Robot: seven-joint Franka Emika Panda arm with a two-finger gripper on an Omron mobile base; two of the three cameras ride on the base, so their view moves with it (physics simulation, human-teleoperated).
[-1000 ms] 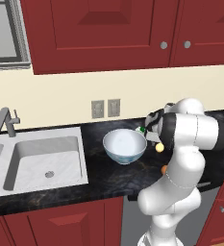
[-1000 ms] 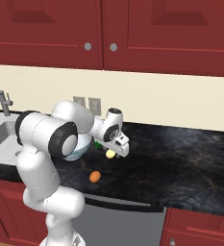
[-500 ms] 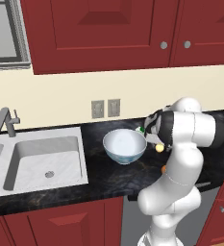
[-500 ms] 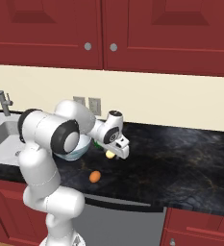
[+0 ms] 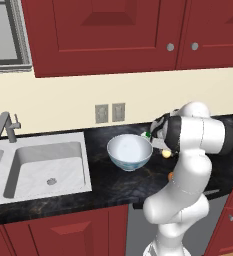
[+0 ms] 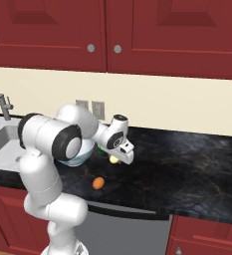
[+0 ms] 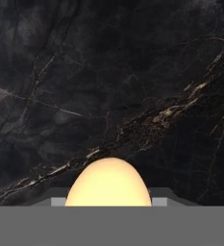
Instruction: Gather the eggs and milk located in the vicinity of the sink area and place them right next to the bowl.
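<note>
My gripper [image 5: 165, 150] [image 6: 116, 158] hangs low over the black counter, just right of the white bowl [image 5: 129, 151] [image 6: 80, 157]. It is shut on the pale yellow egg [image 5: 166, 153] [image 6: 114, 159] [image 7: 107, 182], which sits between the fingertips in the hand view. The orange egg [image 5: 171, 175] [image 6: 98, 183] lies on the counter nearer the front edge, partly behind my arm in the left base view. A bit of the milk's green top [image 5: 147, 134] [image 6: 101, 148] peeks out behind the wrist, beside the bowl.
The sink [image 5: 48, 165] with its grey faucet [image 5: 3, 127] lies at the left end of the counter. Wall outlets [image 5: 110, 112] sit behind the bowl, red cabinets hang above. Dark counter [image 6: 187, 169] stretches to the right of the gripper.
The jaws have closed onto the pale yellow egg. The arm has shifted slightly, lowering the hand a little; bowl and orange egg stay where they were.
</note>
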